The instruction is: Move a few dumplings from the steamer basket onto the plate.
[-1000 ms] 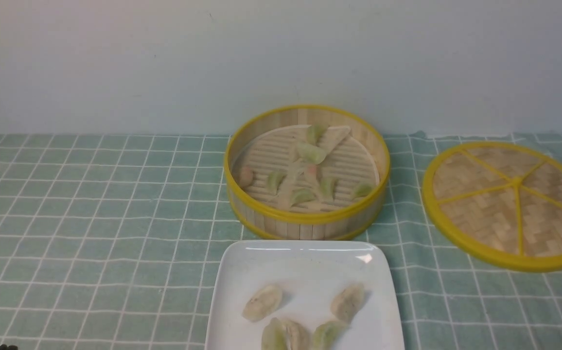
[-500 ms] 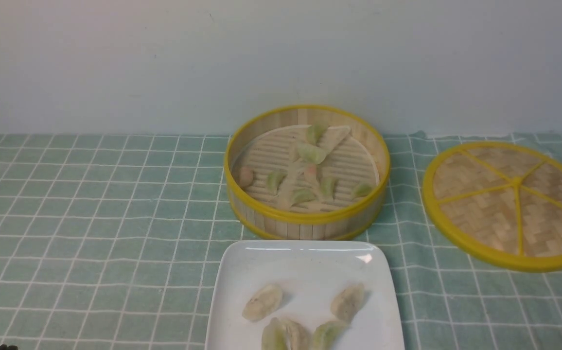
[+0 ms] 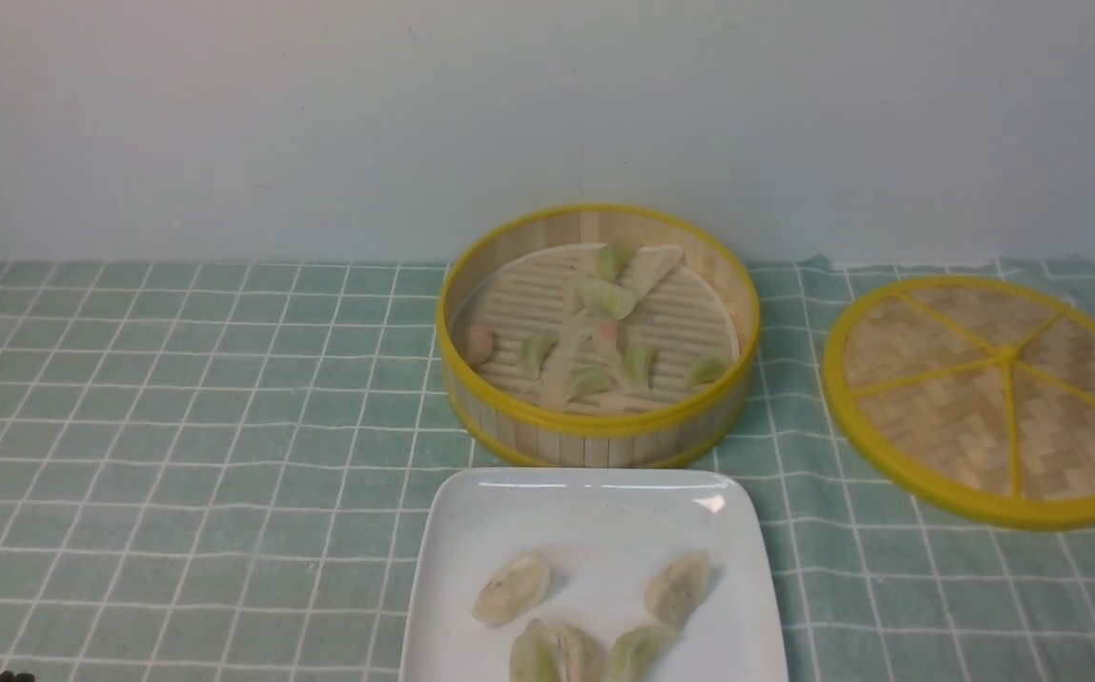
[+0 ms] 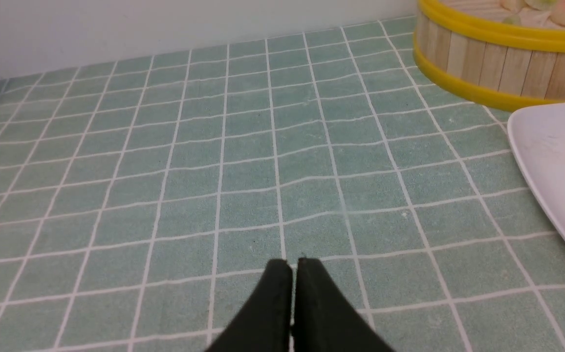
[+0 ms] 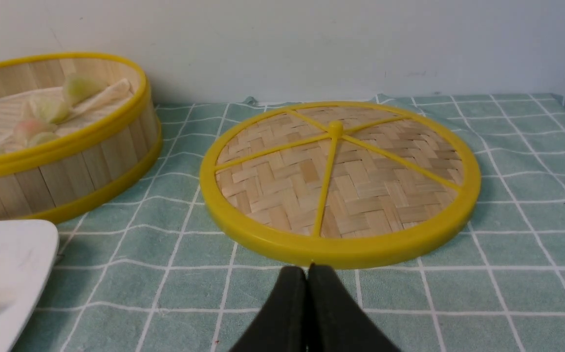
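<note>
The steamer basket (image 3: 595, 431) stands at the middle back with several pale green and pinkish dumplings (image 3: 604, 298) on its ridged floor. The white plate (image 3: 595, 507) lies in front of it, holding several dumplings (image 3: 511, 588) near its front edge. My left gripper (image 4: 293, 266) is shut and empty, low over the cloth, left of the plate (image 4: 556, 161) and the basket (image 4: 497, 58). My right gripper (image 5: 307, 271) is shut and empty, just in front of the lid's rim, right of the plate (image 5: 9, 264) and the basket (image 5: 67, 166). Neither gripper's tips show in the front view.
A flat woven lid with a yellow rim and spokes (image 3: 993, 398) lies on the cloth at the right; it also shows in the right wrist view (image 5: 336, 181). A green checked cloth (image 3: 178, 426) covers the table. A pale wall stands close behind the basket.
</note>
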### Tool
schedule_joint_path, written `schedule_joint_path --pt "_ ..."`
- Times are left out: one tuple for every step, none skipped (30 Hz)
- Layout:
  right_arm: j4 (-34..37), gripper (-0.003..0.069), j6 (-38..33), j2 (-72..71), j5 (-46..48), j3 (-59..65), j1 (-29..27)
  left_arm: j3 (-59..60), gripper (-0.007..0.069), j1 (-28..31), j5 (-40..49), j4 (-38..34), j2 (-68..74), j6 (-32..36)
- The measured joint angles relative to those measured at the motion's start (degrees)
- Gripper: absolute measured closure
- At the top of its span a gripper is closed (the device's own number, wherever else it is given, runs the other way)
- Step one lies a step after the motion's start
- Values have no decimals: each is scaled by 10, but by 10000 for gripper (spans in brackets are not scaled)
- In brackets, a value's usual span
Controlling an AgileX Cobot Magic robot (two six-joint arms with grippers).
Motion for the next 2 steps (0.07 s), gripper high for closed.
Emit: schedule_joint_path --pt "0 672 0 0 0 0 0 0 631 0 0 0 0 0" --pt "0 672 0 0 0 0 0 0 631 0 0 0 0 0"
